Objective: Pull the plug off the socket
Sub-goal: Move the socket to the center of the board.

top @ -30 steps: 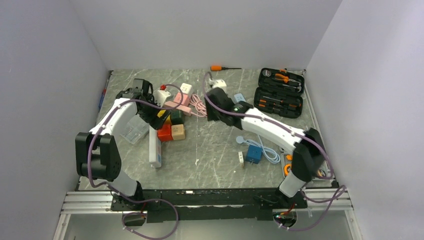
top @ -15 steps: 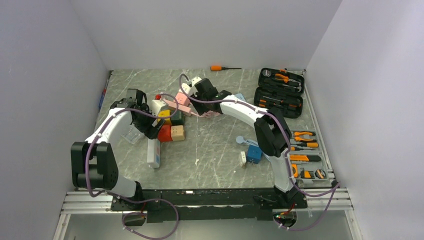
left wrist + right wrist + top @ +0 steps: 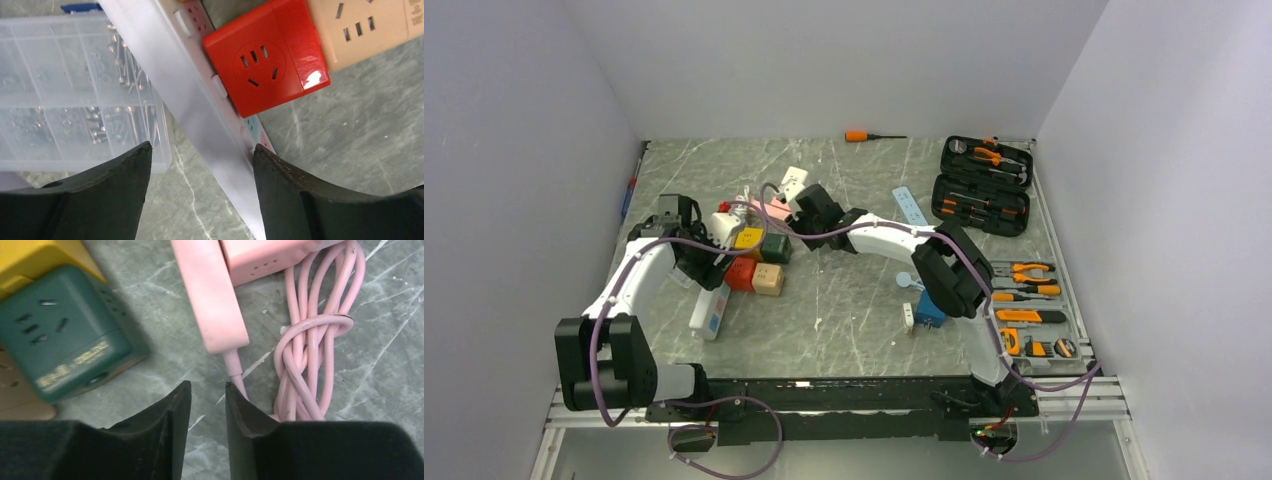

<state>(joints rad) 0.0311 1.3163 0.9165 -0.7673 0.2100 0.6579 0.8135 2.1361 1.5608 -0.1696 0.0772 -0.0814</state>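
A cluster of cube sockets lies left of centre: yellow (image 3: pixel 749 238), green (image 3: pixel 775 247), red (image 3: pixel 741 272) and beige (image 3: pixel 769 279). A white power strip (image 3: pixel 711 310) lies beside them. My left gripper (image 3: pixel 696 258) is open, and in its wrist view the jaws (image 3: pixel 202 147) straddle the white strip (image 3: pixel 200 100) next to the red socket (image 3: pixel 265 62). My right gripper (image 3: pixel 809 222) hangs over the pink power strip (image 3: pixel 210 305) and its coiled pink cable (image 3: pixel 310 355). Its jaws (image 3: pixel 207 384) are narrowly apart and empty. A white plug adapter (image 3: pixel 794 180) lies behind it.
A clear box of screws (image 3: pixel 75 90) sits left of the white strip. An open tool case (image 3: pixel 984 185) and an orange screwdriver (image 3: pixel 864 136) are at the back. A tool tray (image 3: pixel 1029 310) lies at the right edge, and a blue block (image 3: pixel 931 308) near the centre right.
My right arm swept left and down, from the white adapter at the back to the pink strip. My left gripper moved nearer, and the cubes and white strip shifted with it.
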